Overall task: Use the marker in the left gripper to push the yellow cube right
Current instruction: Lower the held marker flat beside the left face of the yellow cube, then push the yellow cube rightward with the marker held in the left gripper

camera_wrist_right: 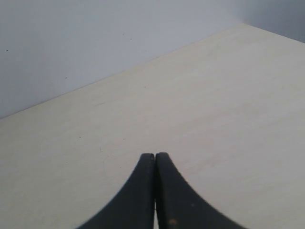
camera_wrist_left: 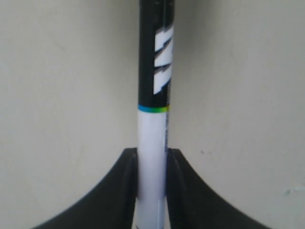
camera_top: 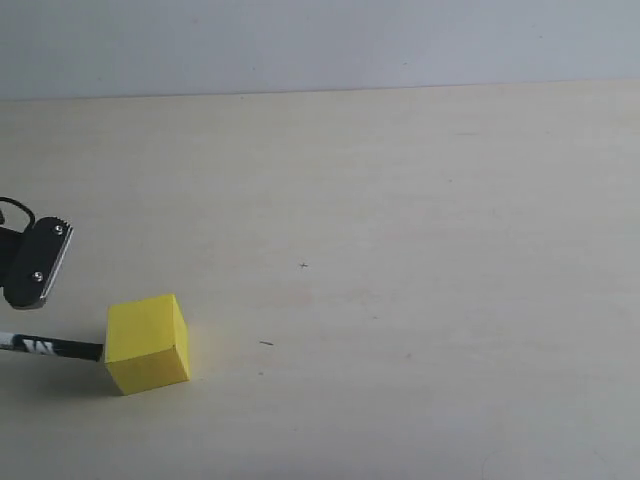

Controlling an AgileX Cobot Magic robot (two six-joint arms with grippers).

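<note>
Bright, even light; faint shadows; marker (camera_wrist_left: 153,109) close-up slightly blurred.

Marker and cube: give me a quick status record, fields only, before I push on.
marker: clamped in left gripper by its white barrel, black cap half pointing out
cube: yellow, on the table, low at the left of the exterior view
contact: marker tip meets the cube's left face and looks to be touching
push side: correct for a push to the right
right gripper: fingers shut, holding nothing, away from the cube
</note>
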